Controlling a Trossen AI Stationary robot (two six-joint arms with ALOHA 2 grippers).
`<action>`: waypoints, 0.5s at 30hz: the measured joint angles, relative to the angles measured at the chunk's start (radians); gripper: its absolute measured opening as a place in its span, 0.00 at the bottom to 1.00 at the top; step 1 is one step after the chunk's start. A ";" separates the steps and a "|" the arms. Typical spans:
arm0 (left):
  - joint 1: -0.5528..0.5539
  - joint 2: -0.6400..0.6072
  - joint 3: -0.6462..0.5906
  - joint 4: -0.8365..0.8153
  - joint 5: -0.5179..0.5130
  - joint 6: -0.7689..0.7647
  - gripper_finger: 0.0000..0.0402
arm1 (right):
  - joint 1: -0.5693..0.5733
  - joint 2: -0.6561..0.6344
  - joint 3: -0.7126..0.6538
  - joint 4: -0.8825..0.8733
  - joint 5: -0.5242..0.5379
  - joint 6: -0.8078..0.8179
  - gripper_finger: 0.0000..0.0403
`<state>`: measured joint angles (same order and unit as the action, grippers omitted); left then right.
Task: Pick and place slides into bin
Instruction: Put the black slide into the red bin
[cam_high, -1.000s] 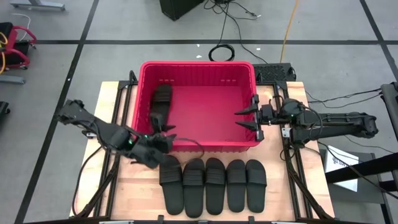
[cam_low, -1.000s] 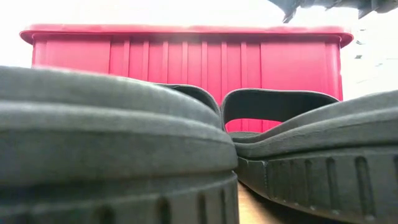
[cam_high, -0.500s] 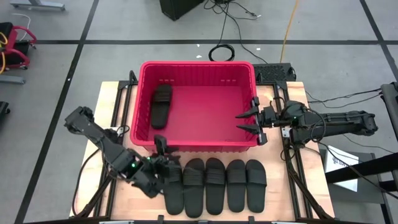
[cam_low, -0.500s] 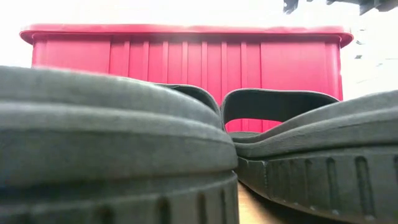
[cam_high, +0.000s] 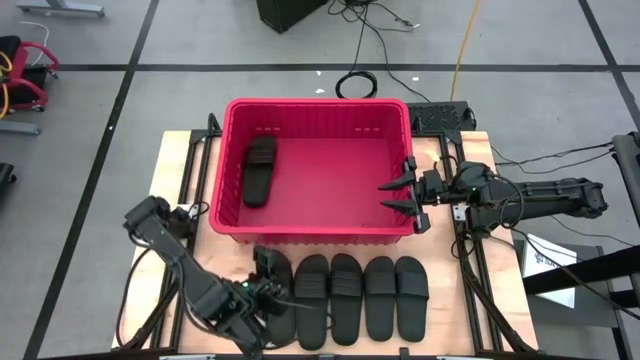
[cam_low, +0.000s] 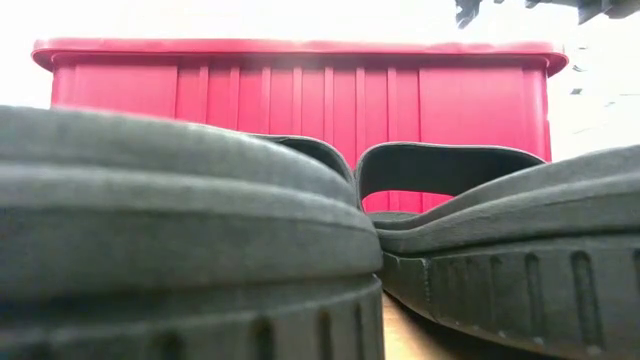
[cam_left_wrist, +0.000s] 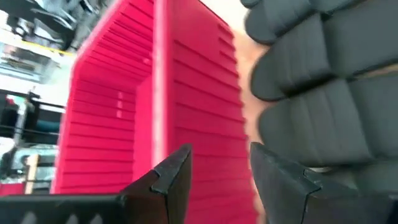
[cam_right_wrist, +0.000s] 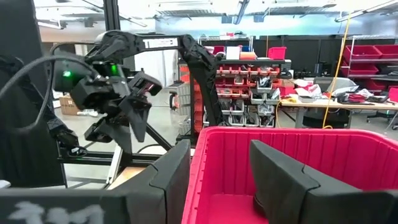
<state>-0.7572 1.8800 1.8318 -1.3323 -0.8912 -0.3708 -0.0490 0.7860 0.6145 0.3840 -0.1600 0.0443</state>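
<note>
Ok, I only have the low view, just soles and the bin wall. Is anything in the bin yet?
Observer: Yes, one slide lies in the bin, near its left wall.
Operator: Where's the left gripper?
Observer: The left gripper is open and empty over the leftmost slide of five in a row in front of the bin.
Operator: And the right one?
Observer: The right gripper is open and empty at the bin's right rim.

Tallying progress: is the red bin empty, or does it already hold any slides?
Not empty. The red ribbed plastic bin holds one black rubbery slide, lying flat near its left wall; five more slides remain on the table.
</note>
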 joint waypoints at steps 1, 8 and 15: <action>-0.006 0.016 0.017 -0.012 0.012 -0.021 0.42 | 0.000 0.000 0.000 0.000 0.000 0.005 0.39; -0.047 0.121 0.099 -0.080 0.087 -0.145 0.42 | 0.036 0.000 0.000 0.000 0.001 0.015 0.39; -0.072 0.202 0.122 -0.083 0.185 -0.248 0.42 | 0.077 0.000 0.000 0.000 0.002 0.015 0.39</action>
<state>-0.8290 2.0822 1.9541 -1.4148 -0.7066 -0.6184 0.0283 0.7860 0.6145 0.3840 -0.1585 0.0594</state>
